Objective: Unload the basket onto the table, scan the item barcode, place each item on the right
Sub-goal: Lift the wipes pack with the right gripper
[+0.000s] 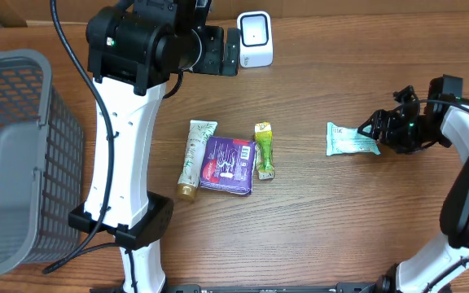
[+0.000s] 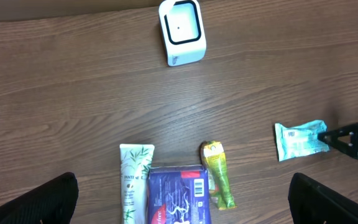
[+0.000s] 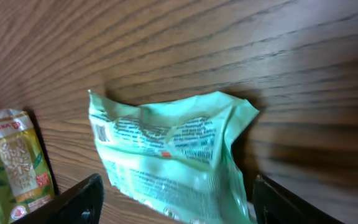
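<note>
Overhead: grey basket [image 1: 10, 59] at 9 o'clock. Left gripper [image 2: 182, 186] spread wide, empty, toward 12 o'clock. Purple packet [image 1: 229, 165], cream tube [image 1: 195, 155] and yellow-green sachet [image 1: 264, 150] clustered at centre. Mint-green packet [image 1: 348, 139] lies flat at 3 o'clock, with right gripper [image 3: 178, 196] fingers spread either side. White scanner [image 1: 255, 38] at 12 o'clock.

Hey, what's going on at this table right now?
Two robot arms are set up to scan item barcodes. The right hand is at the green packet, with its fingers open on either side of it. The packet lies on the table, not lifted. The left hand hangs open and empty near the white scanner. A tube, purple packet and yellow-green packet lie mid-table.
</note>
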`<state>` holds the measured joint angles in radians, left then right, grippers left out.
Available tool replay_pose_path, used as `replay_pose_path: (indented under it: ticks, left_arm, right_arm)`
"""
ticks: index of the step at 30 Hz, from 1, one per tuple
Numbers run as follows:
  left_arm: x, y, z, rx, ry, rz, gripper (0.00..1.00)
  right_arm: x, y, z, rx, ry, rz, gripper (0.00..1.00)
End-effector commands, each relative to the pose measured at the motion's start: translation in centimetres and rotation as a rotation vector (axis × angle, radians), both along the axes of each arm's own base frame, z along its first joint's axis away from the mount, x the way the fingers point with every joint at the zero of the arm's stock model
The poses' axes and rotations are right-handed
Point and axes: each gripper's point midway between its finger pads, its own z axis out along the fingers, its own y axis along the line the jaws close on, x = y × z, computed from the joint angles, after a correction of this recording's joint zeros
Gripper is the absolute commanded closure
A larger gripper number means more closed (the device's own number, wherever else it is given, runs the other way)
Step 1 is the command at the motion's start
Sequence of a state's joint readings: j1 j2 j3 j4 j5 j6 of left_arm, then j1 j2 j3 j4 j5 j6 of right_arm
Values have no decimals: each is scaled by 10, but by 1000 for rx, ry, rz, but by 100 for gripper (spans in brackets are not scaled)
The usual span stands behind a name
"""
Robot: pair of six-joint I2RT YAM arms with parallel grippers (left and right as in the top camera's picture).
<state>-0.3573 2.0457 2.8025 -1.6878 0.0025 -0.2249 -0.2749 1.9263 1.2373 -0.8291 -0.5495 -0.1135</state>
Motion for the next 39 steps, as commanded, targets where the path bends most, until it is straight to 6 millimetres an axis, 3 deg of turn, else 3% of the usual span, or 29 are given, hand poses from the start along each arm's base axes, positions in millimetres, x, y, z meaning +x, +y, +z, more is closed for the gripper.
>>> replay_pose_path:
  ticks: [1, 13, 19, 28, 39]
  left_arm:
    - [-5, 6, 14, 8, -47, -7, 0]
    - [2, 5, 20, -2, -79, 8, 0]
    - [-2, 37, 25, 54, -91, 150, 0]
    - [-26, 84, 69, -72, -181, 351, 0]
    - [-25, 97, 62, -40, -166, 408, 0]
  right_arm:
    - [-2, 6, -14, 42, 10, 31, 24]
    - [-4, 17, -36, 88, 51, 47, 34]
    - [-6, 31, -44, 121, 72, 72, 36]
    - [-1, 51, -47, 108, 49, 130, 45]
    - [-11, 54, -66, 100, 36, 122, 50]
